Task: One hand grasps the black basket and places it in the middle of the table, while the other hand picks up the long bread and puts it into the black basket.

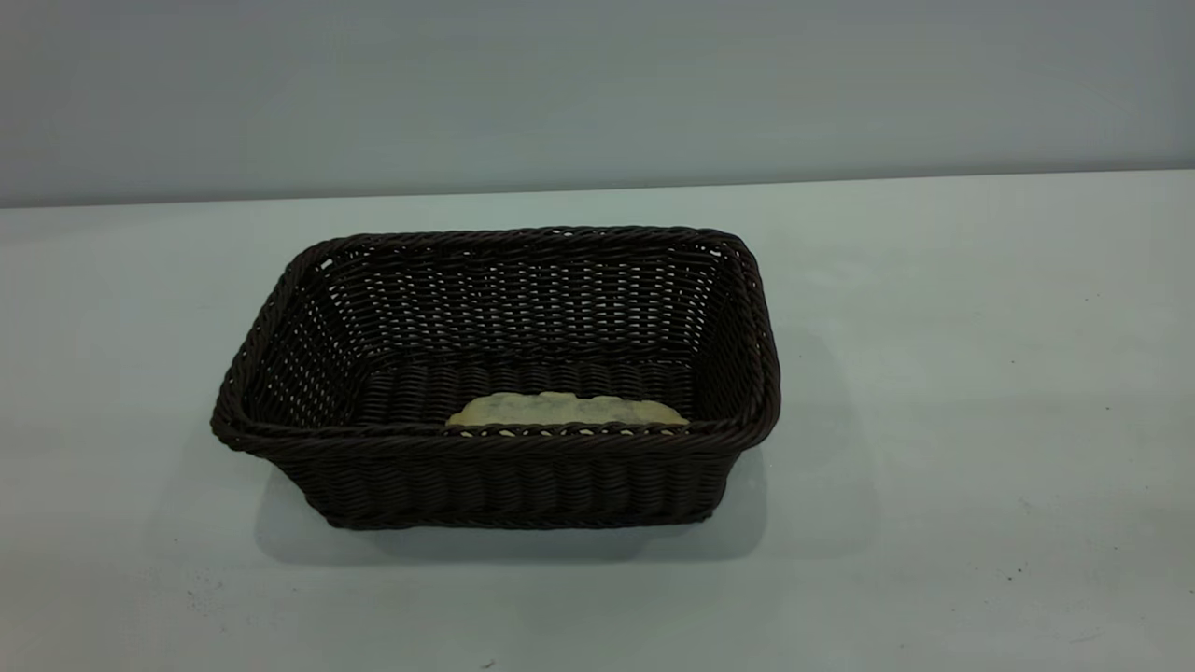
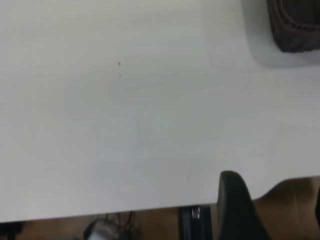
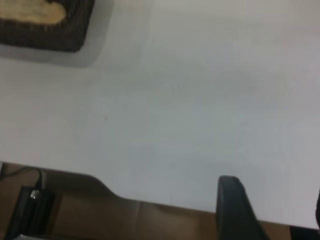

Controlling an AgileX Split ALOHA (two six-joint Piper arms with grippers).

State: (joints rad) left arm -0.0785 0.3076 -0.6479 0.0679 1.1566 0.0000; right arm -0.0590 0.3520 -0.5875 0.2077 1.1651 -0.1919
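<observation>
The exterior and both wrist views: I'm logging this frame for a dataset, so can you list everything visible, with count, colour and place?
black basket: one, dark brown-black wicker, upright around the middle of the table, slightly toward the left arm's side.
long bread: one, pale cream, lying inside the basket against its near wall, mostly hidden behind the rim.
table: one, white-grey with a few dark specks, bearing the basket.
wall: one, grey, behind the table.
cables and dark box: below the table's edge, seen in the wrist views.
left end effector: one black finger shows at the table's edge, away from the basket.
right end effector: one black finger shows at the table's edge, away from the basket.
</observation>
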